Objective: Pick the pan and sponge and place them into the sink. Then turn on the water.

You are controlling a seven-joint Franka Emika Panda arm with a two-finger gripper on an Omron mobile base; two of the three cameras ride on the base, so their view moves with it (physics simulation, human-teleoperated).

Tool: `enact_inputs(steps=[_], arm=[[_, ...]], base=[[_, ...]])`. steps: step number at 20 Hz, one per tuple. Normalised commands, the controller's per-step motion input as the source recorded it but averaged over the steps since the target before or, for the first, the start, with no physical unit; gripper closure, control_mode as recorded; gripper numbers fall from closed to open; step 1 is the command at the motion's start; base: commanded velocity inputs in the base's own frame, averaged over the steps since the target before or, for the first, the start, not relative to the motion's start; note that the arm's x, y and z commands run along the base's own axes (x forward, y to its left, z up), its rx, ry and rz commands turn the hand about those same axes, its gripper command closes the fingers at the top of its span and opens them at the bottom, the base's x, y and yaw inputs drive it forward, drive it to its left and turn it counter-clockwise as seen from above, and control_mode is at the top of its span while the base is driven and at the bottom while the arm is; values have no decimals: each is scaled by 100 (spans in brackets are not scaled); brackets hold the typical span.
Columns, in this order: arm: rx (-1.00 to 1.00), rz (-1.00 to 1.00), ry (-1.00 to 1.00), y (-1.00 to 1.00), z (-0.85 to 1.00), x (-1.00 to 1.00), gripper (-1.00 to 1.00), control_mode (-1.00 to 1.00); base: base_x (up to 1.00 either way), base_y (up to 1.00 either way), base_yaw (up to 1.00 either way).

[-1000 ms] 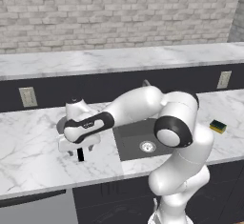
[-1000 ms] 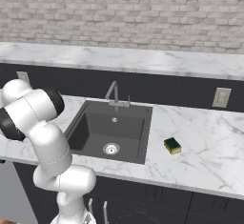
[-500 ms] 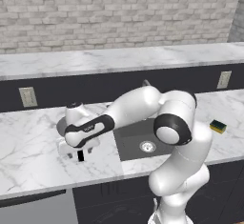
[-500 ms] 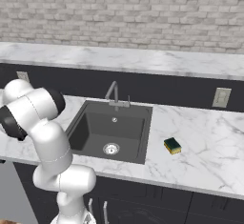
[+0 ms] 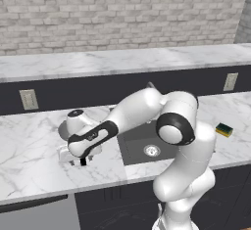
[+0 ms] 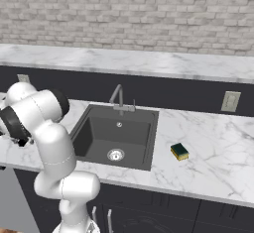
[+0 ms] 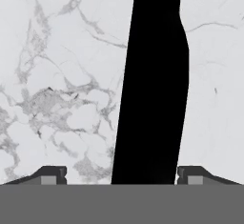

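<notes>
So the arm is bent way over to the left, with the claw (image 5: pixel 77 161) down low over the marble bench (image 5: pixel 34 165), left of the sink (image 5: pixel 142 148). From the hand camera the pan's black handle (image 7: pixel 153 82) runs straight up between the two finger tips (image 7: pixel 50 174), with bench showing on both sides of it, so the claw is spread wide around the handle and not squeezing it yet. The pan (image 5: pixel 65 130) itself is mostly hidden behind the hand in the left base view; just a grey edge peeks out. The sponge (image 6: pixel 179 151) sits on the bench just right of the sink, well away from the arm. Sink (image 6: pixel 116 138) has nothing in it except the drain, with the faucet (image 6: pixel 119 98) behind it.
</notes>
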Motion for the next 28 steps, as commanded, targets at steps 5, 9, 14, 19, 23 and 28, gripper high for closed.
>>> enact_inputs(steps=[5, 9, 14, 19, 23, 28], arm=[[0, 0, 0, 0, -4, 1, 100, -100], [0, 0, 0, 1, 0, 0, 100, -100], [0, 0, -2, 5, 1, -1, 100, -100], [-1, -7, -3, -7, 37, -14, 100, -100], [0, -13, -2, -17, 49, -12, 100, -100], [0, -14, 0, -17, 57, -7, 100, -100]], base=[[0, 0, 0], [0, 0, 0], [0, 0, 0], [0, 0, 0], [0, 0, 0], [0, 0, 0]])
